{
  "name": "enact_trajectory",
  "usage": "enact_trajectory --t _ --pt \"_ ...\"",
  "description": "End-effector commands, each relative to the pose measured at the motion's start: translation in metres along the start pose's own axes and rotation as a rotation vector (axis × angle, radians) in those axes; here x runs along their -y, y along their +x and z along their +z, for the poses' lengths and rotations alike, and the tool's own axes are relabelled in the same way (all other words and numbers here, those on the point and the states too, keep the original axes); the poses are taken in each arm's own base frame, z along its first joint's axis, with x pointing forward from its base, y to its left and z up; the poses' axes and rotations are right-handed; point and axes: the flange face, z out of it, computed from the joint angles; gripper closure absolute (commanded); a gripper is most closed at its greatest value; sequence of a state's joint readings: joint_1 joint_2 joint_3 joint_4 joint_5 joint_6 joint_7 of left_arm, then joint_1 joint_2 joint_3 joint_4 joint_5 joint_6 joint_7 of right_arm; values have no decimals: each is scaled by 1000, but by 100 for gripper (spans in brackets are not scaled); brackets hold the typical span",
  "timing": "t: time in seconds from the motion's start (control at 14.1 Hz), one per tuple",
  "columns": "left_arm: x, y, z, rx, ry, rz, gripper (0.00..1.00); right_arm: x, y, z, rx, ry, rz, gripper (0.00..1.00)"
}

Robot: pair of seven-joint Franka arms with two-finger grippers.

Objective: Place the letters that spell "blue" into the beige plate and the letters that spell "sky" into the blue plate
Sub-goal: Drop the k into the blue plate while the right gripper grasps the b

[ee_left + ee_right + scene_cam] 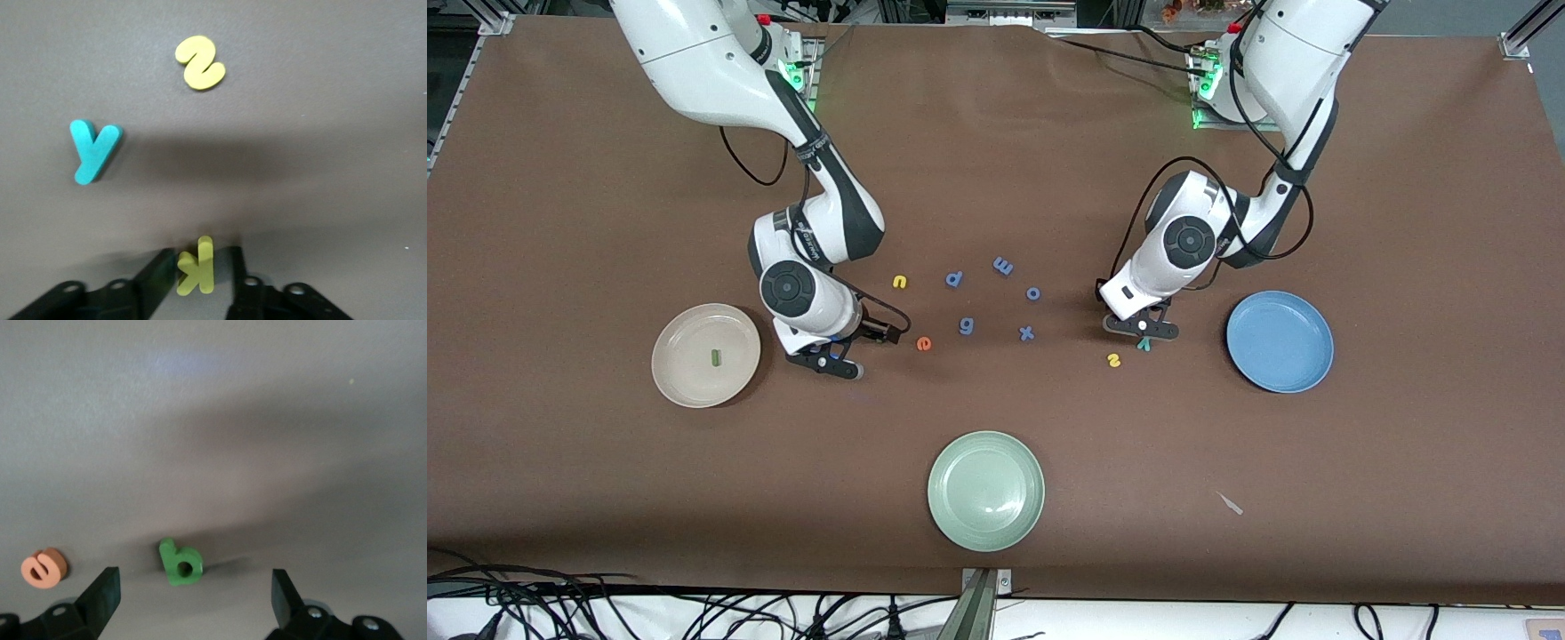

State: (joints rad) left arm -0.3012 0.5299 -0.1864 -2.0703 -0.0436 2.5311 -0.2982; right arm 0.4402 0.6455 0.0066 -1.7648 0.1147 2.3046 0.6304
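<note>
While your right gripper (190,590) stands wide open astride the green b (180,563) on the bench, beside the orange e (44,567), your left gripper (195,270) pinches the yellow k (196,267) near the blue plate (1279,341).

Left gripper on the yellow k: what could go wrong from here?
1. The left gripper closes on the yellow k only at the fingertips; the letter may slip or tip on lift.
2. The teal y and yellow s lie close by on the table; a sideways drift could nudge them.
3. The right gripper is open around the green b, which sits off-centre, so closing may push it away from the orange e.
</note>
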Motion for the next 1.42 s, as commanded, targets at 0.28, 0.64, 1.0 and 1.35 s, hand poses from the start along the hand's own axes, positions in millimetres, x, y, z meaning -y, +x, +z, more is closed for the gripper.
enact_trajectory --t 0.28,0.64,1.0,1.35 --pt "28 6 -42 9 35 -12 98 0 -14 11 -7 4 -18 19" --pt "125 15 -90 57 33 150 100 1 -14 19 -12 7 -18 62" --pt "242 32 -87 48 35 259 100 5 -2 0 -32 22 -26 92" --pt "244 42 -75 53 27 268 25 -69 39 -42 60 -85 -182 92"
